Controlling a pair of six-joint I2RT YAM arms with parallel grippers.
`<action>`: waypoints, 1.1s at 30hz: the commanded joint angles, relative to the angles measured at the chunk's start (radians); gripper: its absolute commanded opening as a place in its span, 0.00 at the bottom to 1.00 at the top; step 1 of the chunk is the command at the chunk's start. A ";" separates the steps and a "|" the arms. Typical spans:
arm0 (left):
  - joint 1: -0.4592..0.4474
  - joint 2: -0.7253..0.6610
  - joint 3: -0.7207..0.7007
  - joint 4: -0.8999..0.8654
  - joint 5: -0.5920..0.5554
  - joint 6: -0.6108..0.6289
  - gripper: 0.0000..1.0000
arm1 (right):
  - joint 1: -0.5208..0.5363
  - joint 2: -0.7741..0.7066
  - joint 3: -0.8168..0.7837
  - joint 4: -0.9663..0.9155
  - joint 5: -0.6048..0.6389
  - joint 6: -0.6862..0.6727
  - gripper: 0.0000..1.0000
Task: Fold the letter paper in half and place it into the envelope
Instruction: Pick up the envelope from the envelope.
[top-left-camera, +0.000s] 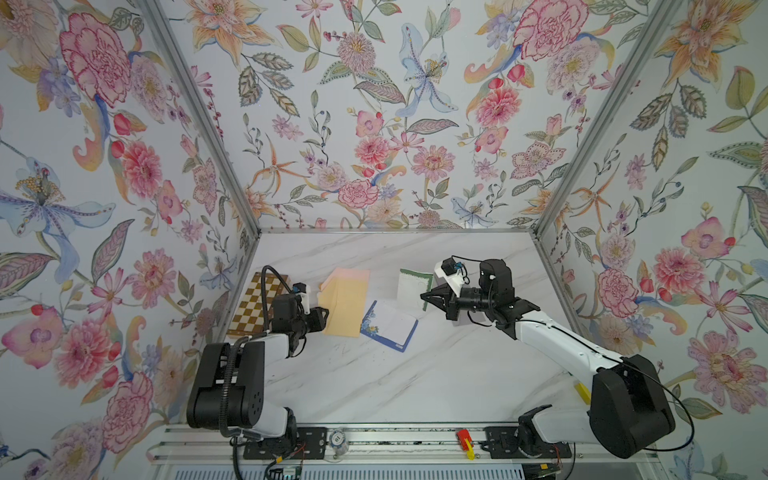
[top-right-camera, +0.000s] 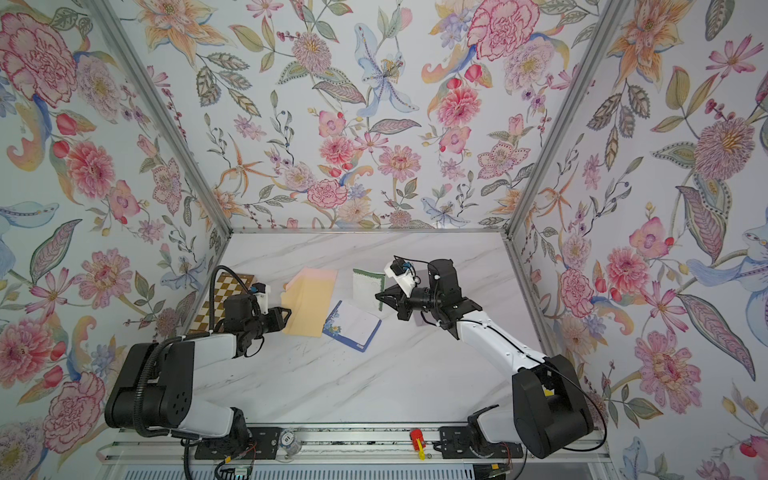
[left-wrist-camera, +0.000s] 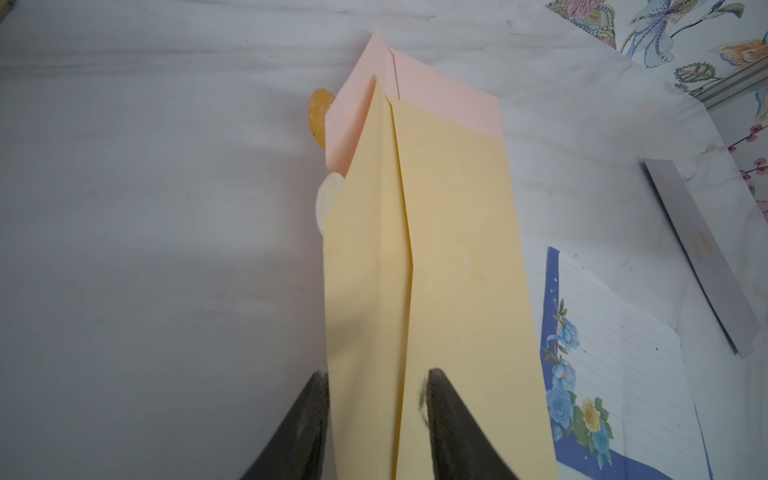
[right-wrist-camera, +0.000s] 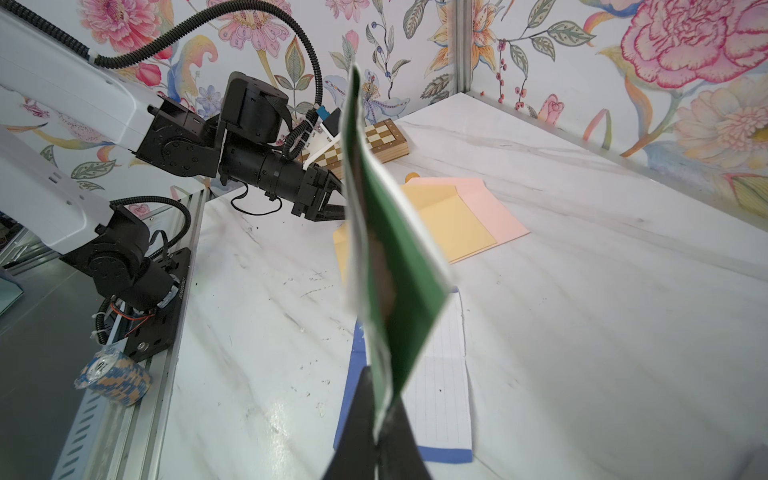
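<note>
A yellow envelope (top-left-camera: 343, 303) (top-right-camera: 307, 305) on top of a pink one lies flat on the marble table, left of centre. My left gripper (top-left-camera: 326, 313) (left-wrist-camera: 376, 378) is low at its near end and open. One finger sits beside the envelope's edge and the other rests over its yellow face (left-wrist-camera: 457, 249). My right gripper (top-left-camera: 424, 296) (right-wrist-camera: 376, 440) is raised at centre right, shut on a folded green-bordered letter paper (top-left-camera: 413, 289) (right-wrist-camera: 395, 266) that hangs clear of the table. A blue-bordered lined letter paper (top-left-camera: 390, 324) (right-wrist-camera: 440, 395) lies between the two grippers.
A wooden chessboard (top-left-camera: 255, 303) (right-wrist-camera: 374, 141) lies by the left wall behind my left arm. A stack of poker chips (top-left-camera: 338, 440) and a red and yellow piece (top-left-camera: 465, 442) sit on the front rail. Two small round discs (left-wrist-camera: 320, 116) peek out beside the envelopes.
</note>
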 joint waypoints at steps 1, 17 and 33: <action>0.008 0.010 -0.002 0.010 0.001 0.007 0.43 | 0.006 0.011 0.001 0.017 -0.015 0.011 0.04; 0.007 0.032 0.001 0.043 0.025 0.004 0.38 | 0.006 0.005 -0.008 0.012 -0.011 0.015 0.05; -0.008 0.064 0.026 0.053 0.005 0.006 0.22 | 0.006 0.001 -0.009 0.005 -0.009 0.016 0.05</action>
